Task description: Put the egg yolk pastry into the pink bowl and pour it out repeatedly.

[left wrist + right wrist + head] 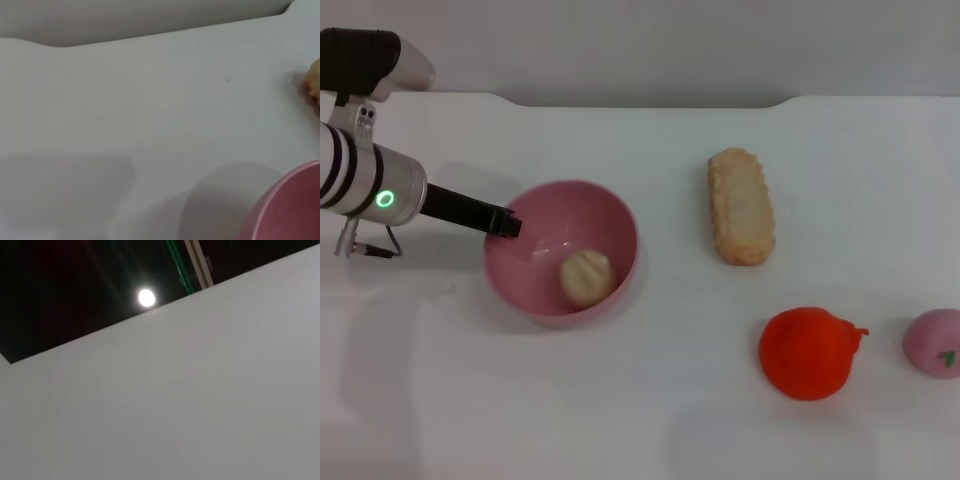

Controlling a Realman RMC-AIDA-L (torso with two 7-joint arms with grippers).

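Observation:
The pink bowl (561, 252) stands on the white table, left of centre, and its rim also shows in the left wrist view (292, 210). The egg yolk pastry (586, 277), a pale beige ball, lies inside the bowl near its front right wall. My left gripper (505, 222) reaches in from the left, its black tip on the bowl's left rim and shut on that rim. The right gripper is out of view; the right wrist view shows only a white surface and a dark ceiling.
A long crusty bread (740, 205) lies right of the bowl, and its edge shows in the left wrist view (315, 87). An orange-red fruit (808, 352) and a small pink fruit (935, 342) sit at the front right. The table (650, 430) has a rear edge.

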